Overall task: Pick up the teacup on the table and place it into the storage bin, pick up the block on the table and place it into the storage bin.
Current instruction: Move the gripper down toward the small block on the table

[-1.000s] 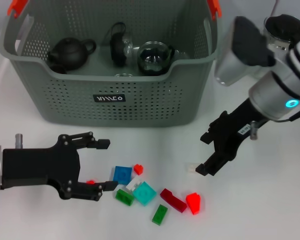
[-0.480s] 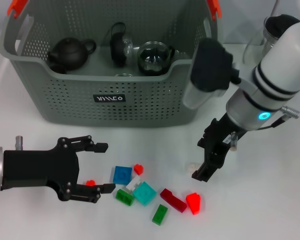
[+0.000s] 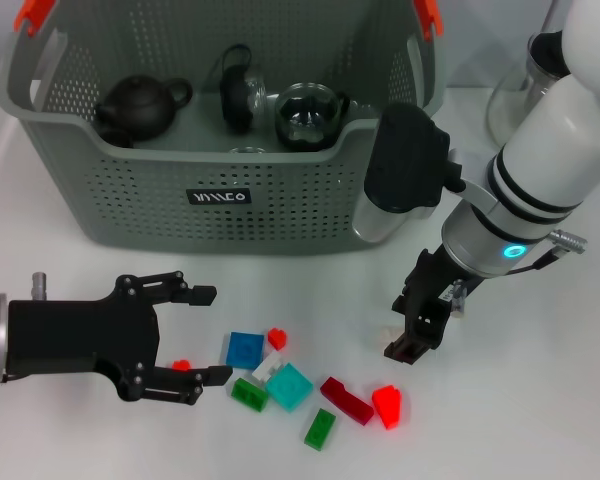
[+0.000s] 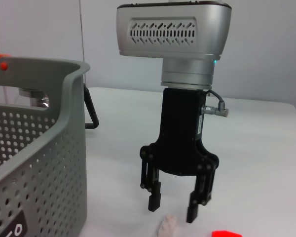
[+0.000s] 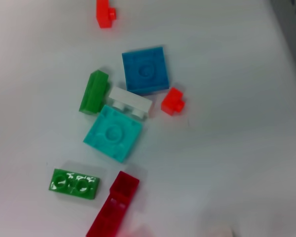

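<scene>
Head view: right gripper (image 3: 411,325) partly hides white block (image 3: 388,334).

Blocks (image 3: 290,385) lie before the storage bin (image 3: 220,190), between both grippers.

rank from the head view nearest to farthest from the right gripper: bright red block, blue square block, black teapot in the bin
1. Bright red block, just below the right gripper.
2. Blue square block, across in the block cluster.
3. Black teapot, far corner of the storage bin.

- A robot test bench in a lab: plain white table (image 3: 540,420), bare pale wall (image 4: 266,44).
- Staged props: toy blocks (image 3: 290,386) and grey storage bin (image 3: 280,200) holding teaware.
</scene>
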Tool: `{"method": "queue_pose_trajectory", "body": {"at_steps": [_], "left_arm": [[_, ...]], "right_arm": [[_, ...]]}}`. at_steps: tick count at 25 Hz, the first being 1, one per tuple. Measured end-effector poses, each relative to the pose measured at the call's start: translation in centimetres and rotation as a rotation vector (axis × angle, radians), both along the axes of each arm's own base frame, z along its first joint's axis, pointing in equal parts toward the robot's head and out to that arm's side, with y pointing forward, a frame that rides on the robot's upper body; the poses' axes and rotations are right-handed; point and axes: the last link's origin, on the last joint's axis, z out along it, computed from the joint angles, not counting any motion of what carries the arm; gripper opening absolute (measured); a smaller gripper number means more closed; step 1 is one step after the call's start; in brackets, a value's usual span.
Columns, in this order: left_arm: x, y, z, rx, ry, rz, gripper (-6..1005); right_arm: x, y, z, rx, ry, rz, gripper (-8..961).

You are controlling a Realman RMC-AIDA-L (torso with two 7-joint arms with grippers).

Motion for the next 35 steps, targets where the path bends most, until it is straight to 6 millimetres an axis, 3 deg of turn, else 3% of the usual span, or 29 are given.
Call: {"method": "queue_pose_trajectory", "body": {"at_steps": [3, 6, 12, 35], "left_arm": [[0.0, 0.0, -0.1, -0.004, -0.004, 0.003, 878], [0.0, -0.1, -0.2, -0.005, -0.006, 0.005, 877], [0.0, -0.1, -0.3, -0.008, -0.013, 0.009, 877], [-0.2, -0.3, -0.8, -0.02, -0.026, 0.024, 877]], "right_arm": [[0.0, 0.0, -0.2, 0.008, -0.005, 0.005, 767], [0.1, 0.1, -0.4, 0.017, -0.009, 0.014, 584], [0.3, 0.0, -0.8, 0.018, -0.022, 0.025, 593], [0.8, -0.3, -1.7, 0.012, -0.033, 0.048, 435]]}}
